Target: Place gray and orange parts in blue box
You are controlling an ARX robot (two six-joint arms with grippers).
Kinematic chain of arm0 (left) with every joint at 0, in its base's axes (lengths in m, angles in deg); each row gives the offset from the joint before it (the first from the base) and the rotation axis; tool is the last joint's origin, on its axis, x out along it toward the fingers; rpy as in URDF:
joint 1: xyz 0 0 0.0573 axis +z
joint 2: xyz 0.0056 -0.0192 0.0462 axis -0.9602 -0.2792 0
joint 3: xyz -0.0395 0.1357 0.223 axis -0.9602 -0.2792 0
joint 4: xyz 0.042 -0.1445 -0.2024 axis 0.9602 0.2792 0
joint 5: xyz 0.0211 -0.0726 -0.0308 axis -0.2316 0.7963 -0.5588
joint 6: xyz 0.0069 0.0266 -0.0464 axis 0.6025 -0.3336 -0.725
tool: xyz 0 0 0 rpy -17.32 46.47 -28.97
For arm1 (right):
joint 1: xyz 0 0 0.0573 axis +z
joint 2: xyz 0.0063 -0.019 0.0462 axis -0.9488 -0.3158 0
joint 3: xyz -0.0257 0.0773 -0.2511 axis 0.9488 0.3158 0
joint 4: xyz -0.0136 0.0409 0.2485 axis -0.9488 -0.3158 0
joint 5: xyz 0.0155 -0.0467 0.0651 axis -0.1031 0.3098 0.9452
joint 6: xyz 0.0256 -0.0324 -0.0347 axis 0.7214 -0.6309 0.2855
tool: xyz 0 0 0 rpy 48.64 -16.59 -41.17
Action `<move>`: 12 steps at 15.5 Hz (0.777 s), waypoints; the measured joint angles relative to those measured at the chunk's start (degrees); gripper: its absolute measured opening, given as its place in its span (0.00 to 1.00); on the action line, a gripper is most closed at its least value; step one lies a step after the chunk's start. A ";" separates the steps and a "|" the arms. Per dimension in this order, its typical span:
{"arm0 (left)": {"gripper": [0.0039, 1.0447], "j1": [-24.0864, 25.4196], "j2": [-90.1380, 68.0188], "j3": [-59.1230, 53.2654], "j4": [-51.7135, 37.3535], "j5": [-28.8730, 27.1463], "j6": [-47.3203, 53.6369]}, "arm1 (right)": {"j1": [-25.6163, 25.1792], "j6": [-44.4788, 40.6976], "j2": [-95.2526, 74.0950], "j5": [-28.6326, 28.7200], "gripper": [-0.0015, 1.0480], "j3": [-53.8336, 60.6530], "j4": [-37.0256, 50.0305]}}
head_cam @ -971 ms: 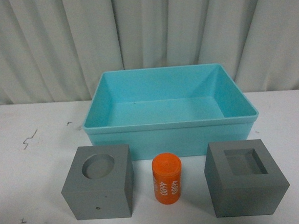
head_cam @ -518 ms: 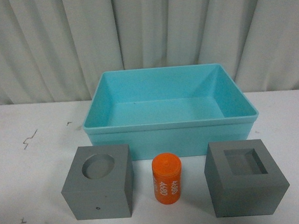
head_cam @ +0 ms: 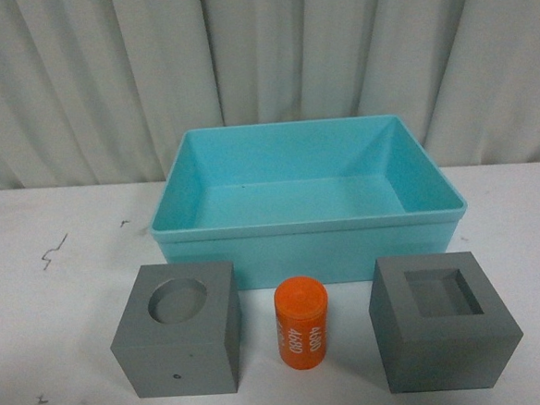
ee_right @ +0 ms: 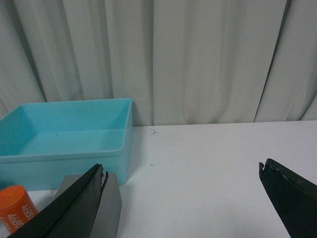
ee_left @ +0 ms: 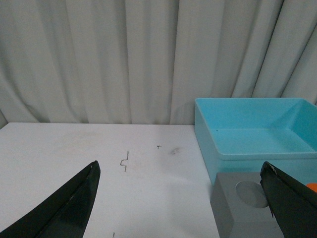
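Neither arm shows in the front view. At the lower left of that frame the gray cube with the round recess (head_cam: 177, 329) sits upright on the white table (head_cam: 55, 310). At the lower centre stands the orange cylinder (head_cam: 302, 323), apart from both cubes. At the lower right sits the gray cube with the square recess (head_cam: 444, 334). The blue box (head_cam: 309, 224) fills the middle of the frame just behind all 3 and holds nothing.

In the wrist views the left gripper (ee_left: 179, 166) and the right gripper (ee_right: 181, 167) each have their fingers spread wide, gripping nothing.

No part is placed yet, so the step in hand looks like the 1st reach. A sound approach is for the left arm to take the lower-left cube. It should square its jaws to 2 opposite flat faces, stay clear of the cylinder, and lift above the rim before crossing over the box.
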 joint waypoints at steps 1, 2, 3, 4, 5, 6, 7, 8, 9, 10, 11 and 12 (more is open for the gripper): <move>0.94 0.00 0.00 0.00 0.00 0.00 0.00 | 0.00 0.00 0.00 0.00 0.94 0.00 -0.02; 0.94 0.00 0.00 0.00 0.00 0.00 0.00 | 0.00 0.00 0.00 0.00 0.94 0.00 -0.02; 0.94 0.00 0.00 0.00 0.00 0.00 0.00 | 0.00 0.00 0.00 0.00 0.94 0.00 -0.02; 0.94 0.00 0.00 0.00 0.00 0.00 0.00 | 0.00 0.00 0.00 0.00 0.94 0.00 -0.02; 0.94 0.00 0.00 0.00 0.00 0.00 0.00 | 0.00 0.00 0.00 0.00 0.94 0.00 -0.02; 0.94 0.00 0.00 0.00 0.00 0.00 0.00 | 0.00 0.00 0.00 0.00 0.94 0.00 -0.02; 0.94 0.00 0.00 0.00 0.00 0.00 0.00 | 0.00 0.00 0.00 0.00 0.94 0.00 -0.02; 0.94 0.00 0.00 0.00 0.00 0.00 0.00 | 0.00 0.00 0.00 0.00 0.94 0.00 -0.02; 0.94 0.00 0.00 0.00 0.00 0.00 0.00 | 0.00 0.00 0.00 0.00 0.94 0.00 0.00; 0.94 0.00 0.00 0.00 0.00 0.00 0.00 | 0.00 0.00 0.00 0.00 0.94 0.00 0.00; 0.94 0.00 0.00 0.00 0.00 0.00 0.00 | 0.00 0.00 0.00 0.00 0.94 0.00 -0.02; 0.94 0.00 0.00 0.00 0.00 0.00 0.00 | 0.00 0.00 0.00 0.00 0.94 0.00 -0.02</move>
